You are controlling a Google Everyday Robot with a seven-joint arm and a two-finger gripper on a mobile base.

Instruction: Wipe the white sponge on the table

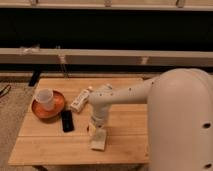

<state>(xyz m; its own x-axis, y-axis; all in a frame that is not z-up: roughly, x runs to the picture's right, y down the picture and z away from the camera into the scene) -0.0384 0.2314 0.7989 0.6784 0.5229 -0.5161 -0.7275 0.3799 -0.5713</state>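
The white sponge (99,141) on the table (45,145) looks light and squashy — probably best pinched across its narrow sides — and the gripper (96,128) hovers at its far end, jaws wide, apparently holding nothing.

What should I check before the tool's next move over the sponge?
1. Tool lined up with the white sponge: ok, it sits right above the sponge's far end.
2. Sponge lying flat on the table: ok, near the front edge.
3. Tool pressing on the sponge: cannot tell.
4. Black phone out of the way: ok, it lies apart from the sponge, toward the orange bowl.
5. White bottle free of the arm: ok, it stays put on the table as the arm moves.
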